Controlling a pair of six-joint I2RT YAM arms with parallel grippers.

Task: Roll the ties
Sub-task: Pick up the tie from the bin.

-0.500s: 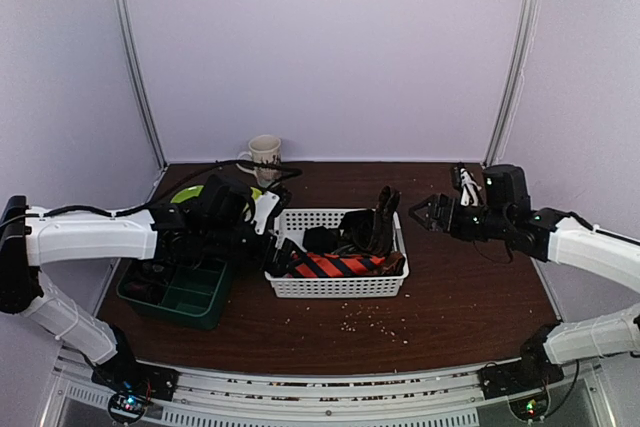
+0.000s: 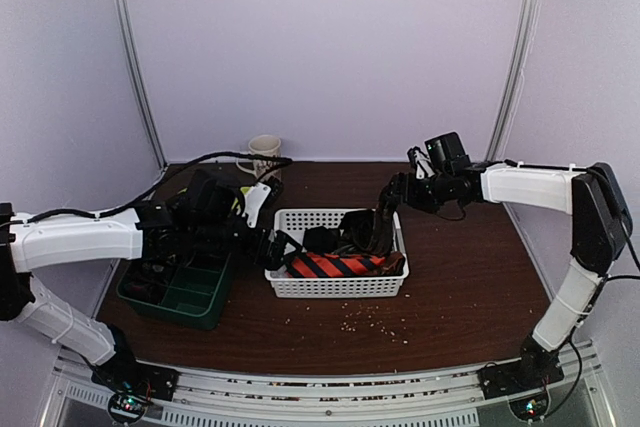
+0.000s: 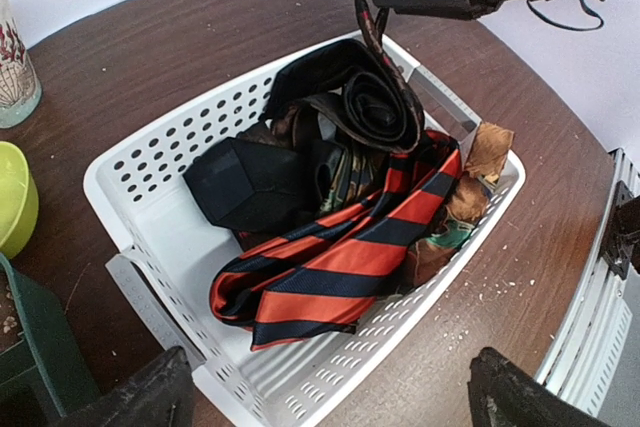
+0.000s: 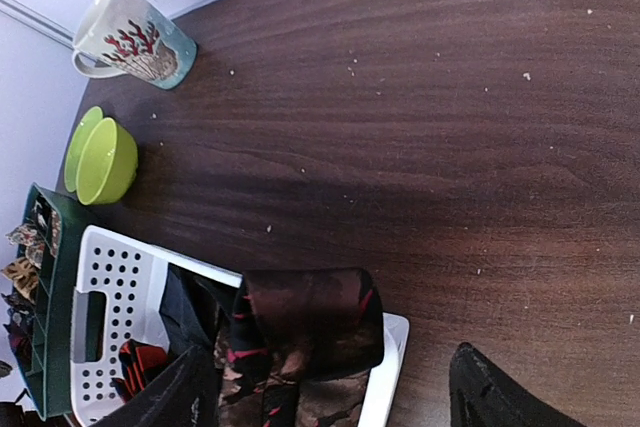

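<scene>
A white basket (image 2: 335,285) holds several ties. An orange-red and navy striped tie (image 3: 340,267) lies in front, also seen from the top (image 2: 335,265). A black folded tie (image 3: 245,182) and a dark coiled tie (image 3: 375,112) lie behind it. A dark brown tie with red marks (image 4: 310,322) stands up at the basket's far right corner (image 2: 384,219). My right gripper (image 2: 392,195) is open, its jaws either side of that tie's top (image 4: 330,392). My left gripper (image 2: 275,247) is open and empty over the basket's left end (image 3: 330,402).
A dark green bin (image 2: 180,292) sits left of the basket under my left arm. A patterned mug (image 4: 130,37) and a lime green bowl (image 4: 100,157) stand at the back left. Pale crumbs (image 2: 370,319) dot the brown table in front of the basket.
My right arm has swung left from the table's right side to the upright tie at the basket's far right corner. My left gripper has shifted slightly to the left.
</scene>
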